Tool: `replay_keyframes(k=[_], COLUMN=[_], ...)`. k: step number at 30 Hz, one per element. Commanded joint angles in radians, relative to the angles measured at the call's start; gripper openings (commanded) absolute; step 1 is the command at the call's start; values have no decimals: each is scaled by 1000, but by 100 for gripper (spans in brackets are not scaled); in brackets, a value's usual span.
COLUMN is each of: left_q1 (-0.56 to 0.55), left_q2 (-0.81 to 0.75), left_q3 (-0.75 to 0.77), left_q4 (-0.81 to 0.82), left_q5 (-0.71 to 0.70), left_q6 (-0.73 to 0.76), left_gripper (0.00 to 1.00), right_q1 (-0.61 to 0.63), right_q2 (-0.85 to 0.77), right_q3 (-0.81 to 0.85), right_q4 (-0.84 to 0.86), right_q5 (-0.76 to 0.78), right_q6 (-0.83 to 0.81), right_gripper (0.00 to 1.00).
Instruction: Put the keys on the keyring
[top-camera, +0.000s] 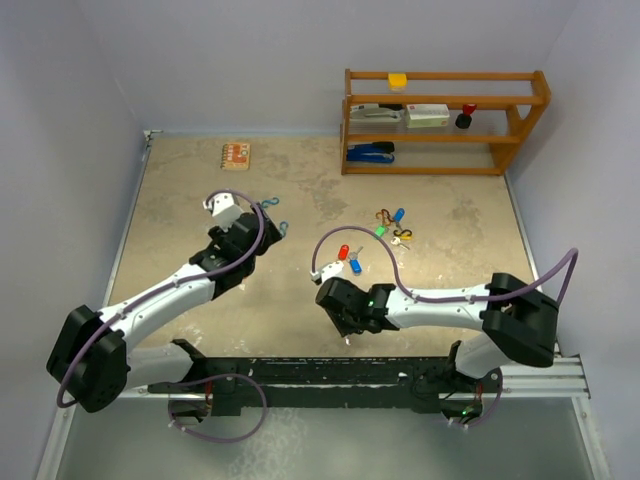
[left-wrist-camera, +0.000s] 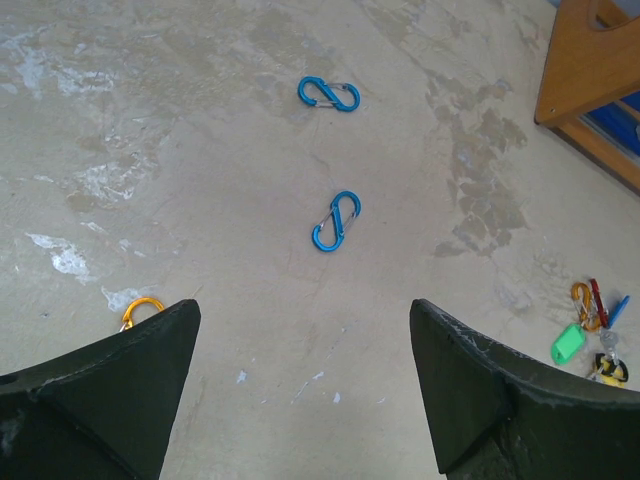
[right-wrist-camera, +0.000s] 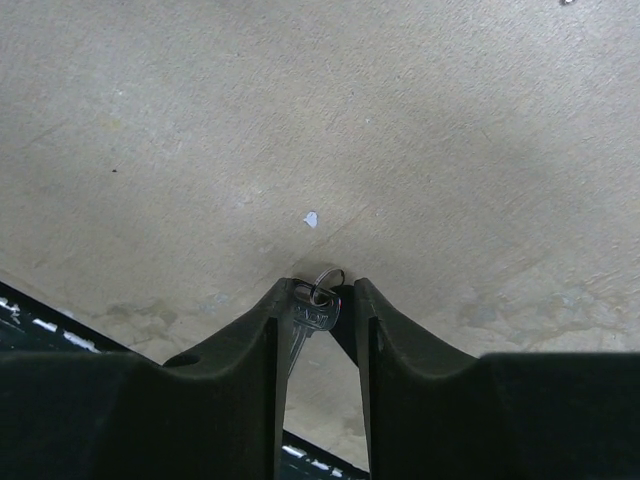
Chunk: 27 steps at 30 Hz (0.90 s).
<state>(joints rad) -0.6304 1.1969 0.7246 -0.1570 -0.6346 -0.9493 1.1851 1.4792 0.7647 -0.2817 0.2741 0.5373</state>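
Note:
My right gripper (right-wrist-camera: 318, 292) is closing on a silver key (right-wrist-camera: 311, 320) with a small metal split ring (right-wrist-camera: 329, 281) through its head, low over the table near the front edge (top-camera: 346, 322). A red-headed key (top-camera: 343, 253) and a blue-headed key (top-camera: 355, 266) lie just beyond it. A cluster of coloured keys (top-camera: 390, 226) lies farther right and also shows in the left wrist view (left-wrist-camera: 592, 330). My left gripper (left-wrist-camera: 303, 312) is open and empty above the table (top-camera: 262, 216). Two blue S-shaped clips (left-wrist-camera: 336, 221) (left-wrist-camera: 329, 94) lie ahead of it.
An orange clip (left-wrist-camera: 140, 310) peeks out beside my left finger. A wooden shelf (top-camera: 440, 120) with staplers and small items stands at the back right. A small orange card (top-camera: 235, 154) lies at the back left. The arms' mounting rail (top-camera: 380, 372) runs along the near edge.

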Motion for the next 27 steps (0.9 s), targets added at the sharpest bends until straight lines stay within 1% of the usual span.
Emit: replay_keyframes(k=[1, 8, 15, 19, 27], left_q1=[5, 5, 5, 5, 5], left_q2=[-31, -31, -31, -37, -46], left_q3=[-19, -37, -45, -50, -62], left_q4=[2, 8, 11, 10, -3], left_q5=[-2, 2, 4, 3, -8], left_q6=[6, 3, 0, -1, -2], left_gripper=[82, 82, 82, 82, 82], right_q1=[10, 12, 14, 14, 14], right_q2=[3, 7, 4, 3, -38], right_q3=[33, 43, 57, 63, 82], right_q4=[-2, -8, -26, -33, -61], right_q5=[42, 54, 77, 85, 132], right_q6=[22, 27, 28, 30, 20], right_gripper=[32, 25, 8, 0, 0])
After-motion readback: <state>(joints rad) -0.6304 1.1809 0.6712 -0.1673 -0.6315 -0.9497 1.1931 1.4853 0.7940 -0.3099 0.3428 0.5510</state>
